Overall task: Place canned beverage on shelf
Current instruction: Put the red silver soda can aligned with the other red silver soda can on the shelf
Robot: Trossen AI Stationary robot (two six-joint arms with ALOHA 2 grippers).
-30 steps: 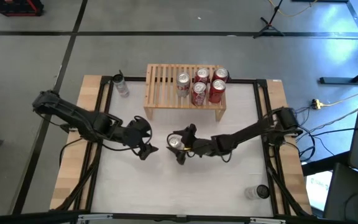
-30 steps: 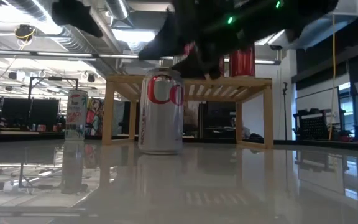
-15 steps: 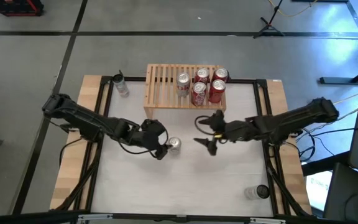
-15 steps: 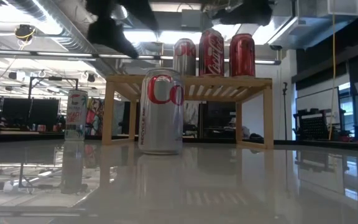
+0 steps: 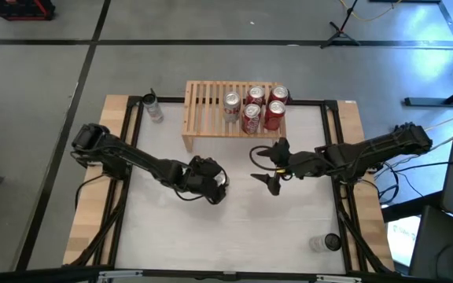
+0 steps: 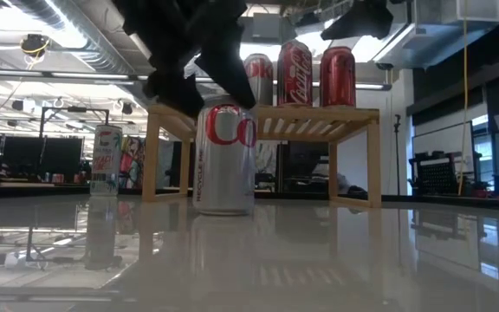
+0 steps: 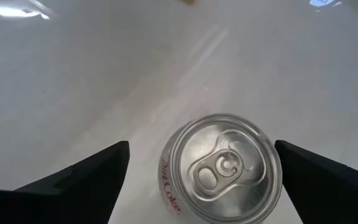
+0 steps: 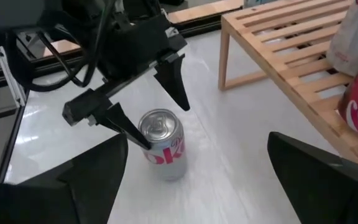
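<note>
My left gripper [image 8: 146, 102] hangs directly above the silver can [image 8: 163, 144], its fingers [image 7: 79, 183] spread wide to either side of the lid and not touching it (the pull tab faces straight up at my wrist camera). The can stands upright near the middle of the table [image 5: 234, 236], in front of the shelf [image 5: 211, 110], which sits along the table's far edge. My right gripper [image 5: 267, 167] hovers close to the can's right, just before the shelf's right leg, its fingers also apart and empty. Five cans [image 5: 254, 106] stand clustered on the shelf, from its middle to its right end.
</note>
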